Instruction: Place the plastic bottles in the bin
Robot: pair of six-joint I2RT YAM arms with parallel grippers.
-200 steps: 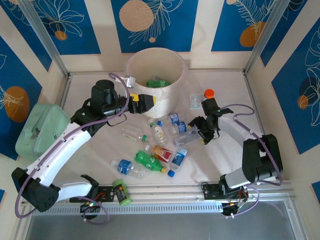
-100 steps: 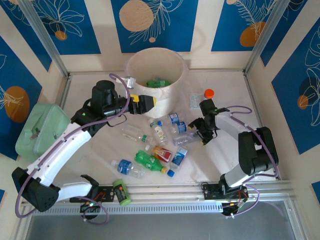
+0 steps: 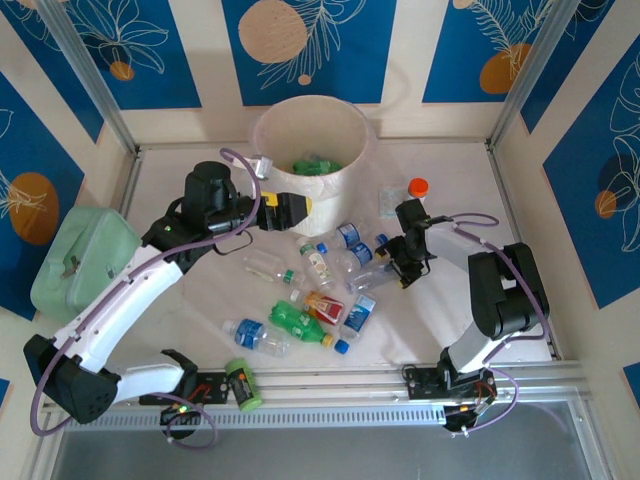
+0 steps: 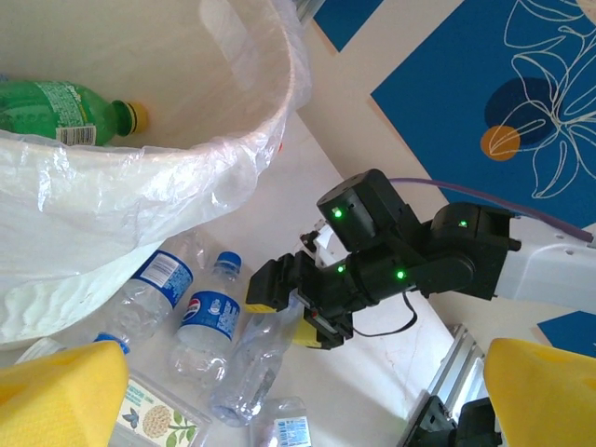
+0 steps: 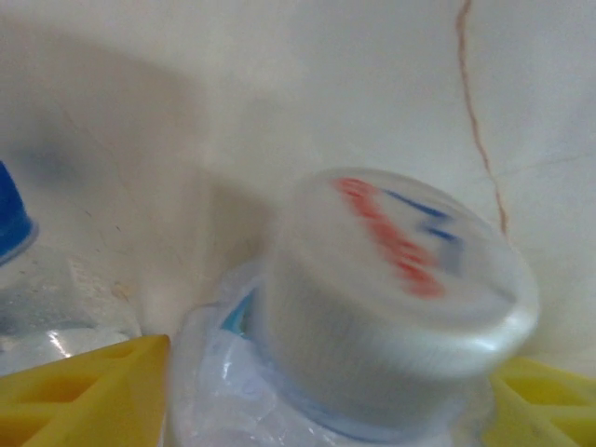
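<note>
The bin [image 3: 345, 185] stands at the back middle with a green bottle [image 3: 316, 165] inside, the same bin [image 4: 233, 172] and green bottle [image 4: 65, 102] filling the left wrist view's top left. Several plastic bottles lie in front of it: Pepsi-labelled [image 3: 349, 235], green [image 3: 296, 322], red-labelled [image 3: 322, 305]. My left gripper [image 3: 295, 210] [image 4: 298, 400] hovers open beside the bin's front wall, holding nothing. My right gripper [image 3: 388, 262] [image 4: 300, 312] [image 5: 335, 400] is low on the table, closing on the neck of a clear bottle [image 4: 244, 363] whose white cap [image 5: 391, 279] sits between the yellow fingers [image 5: 84, 396].
A pale green box [image 3: 80, 255] sits at the left edge. An orange-capped bottle [image 3: 418, 188] stands just behind my right arm. A green-and-black cylinder [image 3: 240, 385] lies by the front rail. A small clear packet [image 3: 388, 200] rests right of the bin.
My right gripper has slid a little left and back along the clear bottle and its jaws have narrowed around the neck. The left arm has barely moved.
</note>
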